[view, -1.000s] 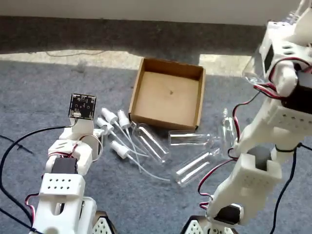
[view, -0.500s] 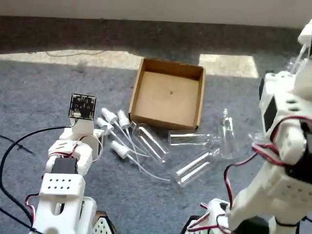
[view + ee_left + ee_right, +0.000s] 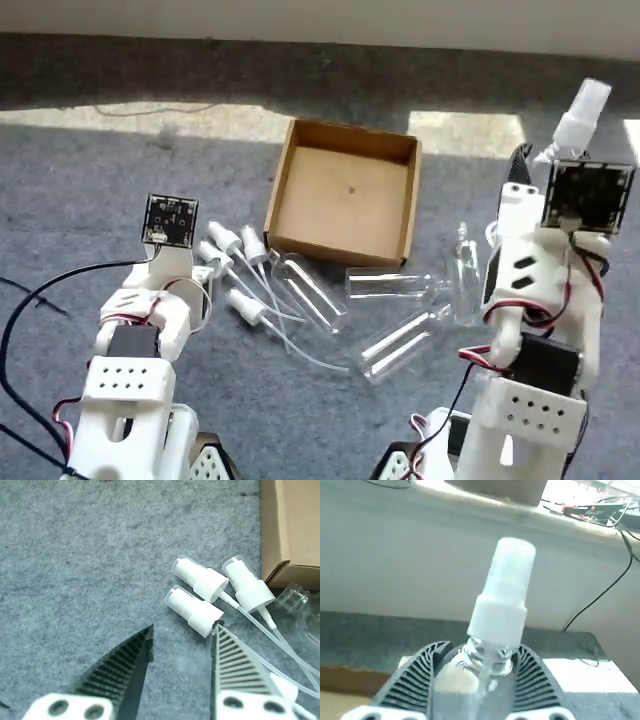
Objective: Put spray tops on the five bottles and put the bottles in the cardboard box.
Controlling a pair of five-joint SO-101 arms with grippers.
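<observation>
Swung upright to frame right | right gripper (image 3: 480, 665) clamping capped bottle (image 3: 500, 610), lifted clear, likely bound for box (image 3: 345, 195), upper centre | left gripper (image 3: 182, 626) wide over tops (image 3: 197, 612), lower left, likely for next pick

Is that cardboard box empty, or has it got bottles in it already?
Empty. The cardboard box shows only its bare brown floor; clear bottles lie outside it on the grey carpet.

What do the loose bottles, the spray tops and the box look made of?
The bottles are clear and glossy, and the carpet shows through them; plastic or glass, unclear. The spray tops are opaque white and smooth, likely plastic. The box is matte brown cardboard with folded walls.
</observation>
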